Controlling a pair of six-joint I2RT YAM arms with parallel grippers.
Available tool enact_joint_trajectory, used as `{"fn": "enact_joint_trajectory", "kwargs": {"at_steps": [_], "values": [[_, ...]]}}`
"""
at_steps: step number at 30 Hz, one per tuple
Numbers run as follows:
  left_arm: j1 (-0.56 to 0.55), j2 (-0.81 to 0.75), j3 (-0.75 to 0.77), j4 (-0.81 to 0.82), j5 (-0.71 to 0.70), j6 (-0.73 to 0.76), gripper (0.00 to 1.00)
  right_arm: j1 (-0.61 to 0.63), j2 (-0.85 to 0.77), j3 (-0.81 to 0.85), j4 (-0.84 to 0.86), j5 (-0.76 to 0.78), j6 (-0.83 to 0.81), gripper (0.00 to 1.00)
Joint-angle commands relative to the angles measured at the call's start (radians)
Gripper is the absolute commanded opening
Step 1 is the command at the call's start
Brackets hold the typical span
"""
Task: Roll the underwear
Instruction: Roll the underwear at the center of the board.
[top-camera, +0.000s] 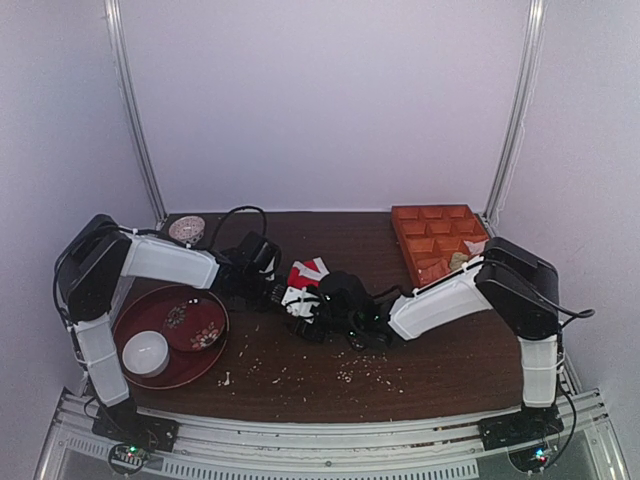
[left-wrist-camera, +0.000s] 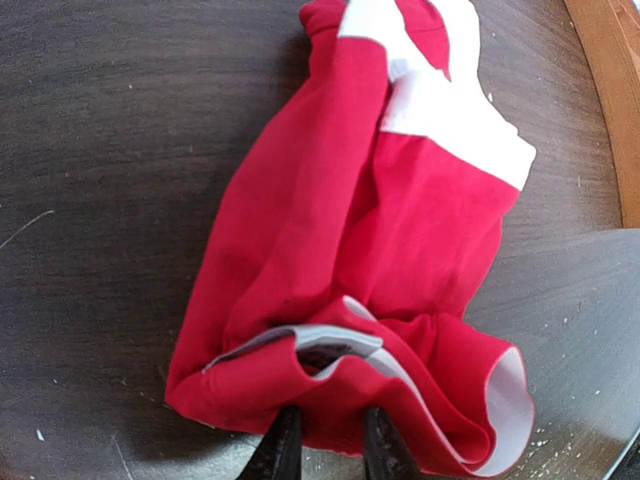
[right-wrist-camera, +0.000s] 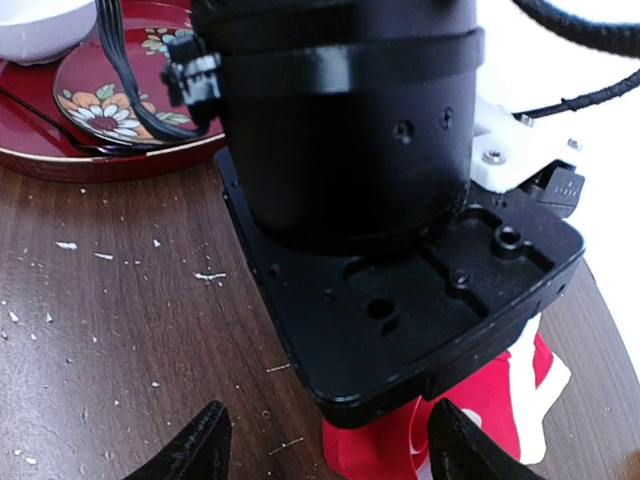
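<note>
Where it lies bunched at mid-table: the underwear (left-wrist-camera: 350, 250), 1 item, red with white trim.
Left gripper (left-wrist-camera: 328, 440): fingers parted at the near hem fold, likely about to grip the cloth for rolling. Right gripper (right-wrist-camera: 328, 435): fingers spread wide, nothing held, low beside the left wrist, probably free to re-grip. Both arms reach inward, forearms low over the table (top-camera: 300, 385), meeting at the garment.

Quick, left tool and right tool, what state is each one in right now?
Left tool: partly open, at an edge of the underwear.
Right tool: open, holding nothing.
</note>
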Motion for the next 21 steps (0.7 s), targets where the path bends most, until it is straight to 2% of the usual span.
{"fn": "enact_joint_trajectory", "kwargs": {"at_steps": [1,5,13,17,21], "values": [[0.003,-0.014,0.003,0.017,0.019,-0.016,0.22,-0.007,0.005,0.035,-0.095,0.041,0.007,0.67],[0.004,-0.010,-0.002,0.024,0.026,-0.023,0.23,-0.012,-0.020,0.037,-0.123,0.049,0.093,0.66],[0.034,0.010,0.010,0.006,0.076,-0.083,0.23,-0.076,-0.092,0.078,-0.259,0.030,0.401,0.67],[0.048,0.033,0.057,-0.067,0.099,-0.112,0.22,-0.116,-0.129,0.053,-0.217,-0.014,0.497,0.67],[0.052,0.048,0.082,-0.091,0.122,-0.146,0.22,-0.178,-0.088,0.122,-0.300,-0.105,0.664,0.65]]}}
